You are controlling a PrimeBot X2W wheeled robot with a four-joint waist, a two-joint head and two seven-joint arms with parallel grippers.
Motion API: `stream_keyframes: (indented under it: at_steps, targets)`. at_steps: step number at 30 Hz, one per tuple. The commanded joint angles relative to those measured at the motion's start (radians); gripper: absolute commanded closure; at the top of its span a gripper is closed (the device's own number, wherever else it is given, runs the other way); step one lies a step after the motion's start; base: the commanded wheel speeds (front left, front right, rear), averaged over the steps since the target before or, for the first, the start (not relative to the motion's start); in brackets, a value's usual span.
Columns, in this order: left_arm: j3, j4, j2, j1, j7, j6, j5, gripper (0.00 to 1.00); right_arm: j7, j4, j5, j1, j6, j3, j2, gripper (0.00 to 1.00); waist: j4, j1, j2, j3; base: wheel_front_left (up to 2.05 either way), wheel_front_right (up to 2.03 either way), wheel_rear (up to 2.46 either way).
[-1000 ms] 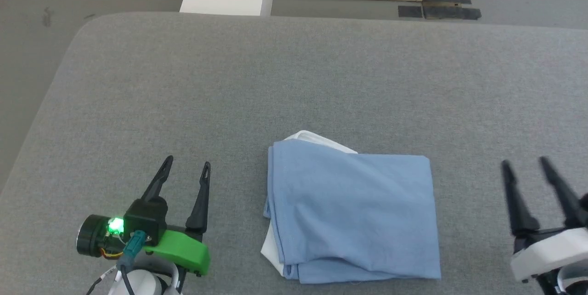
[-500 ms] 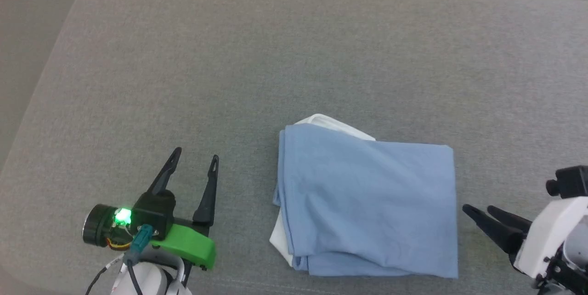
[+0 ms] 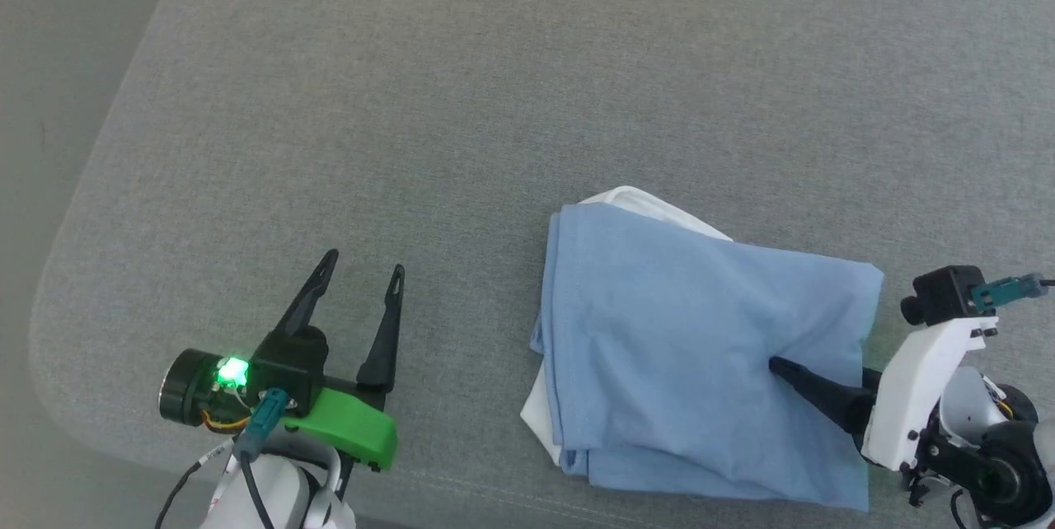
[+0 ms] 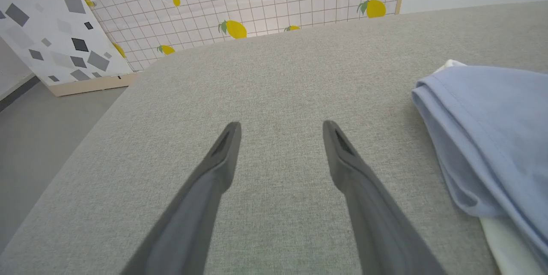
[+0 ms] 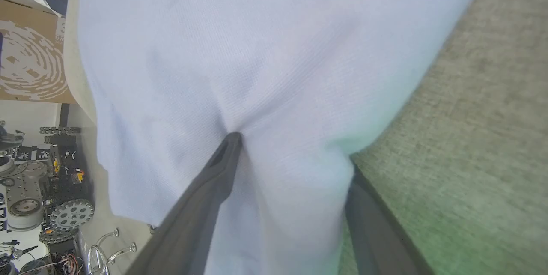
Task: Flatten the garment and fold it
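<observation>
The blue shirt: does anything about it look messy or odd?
Yes. The garment is folded unevenly: white fabric sticks out at its far-left corner and near-left edge. Its right side puckers where the right gripper's fingers straddle the edge, one on top, one underneath.

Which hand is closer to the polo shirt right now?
Right. The right hand is at the right edge of the garment, one finger on top of the fabric, the other beneath it. The left hand is open, off to the garment's left, apart from it.
</observation>
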Motion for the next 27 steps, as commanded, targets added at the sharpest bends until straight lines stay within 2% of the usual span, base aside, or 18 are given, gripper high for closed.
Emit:
stream_keyframes:
  at_steps: [1,2,5,9,12,16,21,27]
  targets:
    - [-0.002,0.006,-0.003,-0.017,-0.004,0.001,0.005,0.00,0.008,0.036,-0.017,0.006,-0.002,0.031,0.019,0.63,0.002,0.0000,0.0000,-0.002,0.00,0.00,0.00]
    - [-0.002,0.008,-0.004,-0.017,-0.005,0.002,0.005,0.00,0.004,0.039,-0.024,0.004,-0.002,0.040,0.016,1.00,0.001,0.0000,0.0000,-0.006,0.00,0.00,0.00]
    - [-0.004,0.014,-0.006,-0.014,-0.006,0.004,0.002,0.00,-0.020,0.043,-0.046,-0.002,-0.002,0.053,0.001,1.00,-0.005,0.0000,0.0000,-0.020,0.00,0.00,0.00]
    - [-0.008,0.019,-0.008,-0.013,-0.007,0.001,-0.003,0.00,-0.076,0.021,-0.096,-0.036,-0.002,0.076,-0.051,1.00,-0.027,0.0000,0.0000,-0.040,0.00,0.00,0.00]
    - [-0.013,0.021,-0.012,-0.012,-0.007,-0.002,-0.008,0.00,-0.120,-0.019,-0.184,-0.086,-0.002,0.143,-0.139,1.00,-0.062,0.0000,0.0000,-0.053,0.00,0.00,0.00]
    - [-0.007,0.018,-0.016,0.005,-0.006,0.014,-0.018,0.00,-0.150,-0.063,-0.281,-0.188,-0.002,0.304,-0.260,1.00,-0.154,0.0000,0.0000,-0.051,0.00,0.00,0.00]
    - [-0.012,-0.014,-0.020,0.004,0.002,0.016,-0.026,0.00,-0.193,-0.075,-0.375,-0.385,-0.002,0.485,-0.400,1.00,-0.297,0.0000,0.0000,0.008,0.00,0.00,0.00]
    - [-0.015,-0.061,-0.013,-0.031,0.017,0.014,-0.023,0.00,-0.259,-0.019,-0.422,-0.557,-0.002,0.575,-0.514,1.00,-0.420,0.0000,0.0000,0.103,0.00,0.00,0.00]
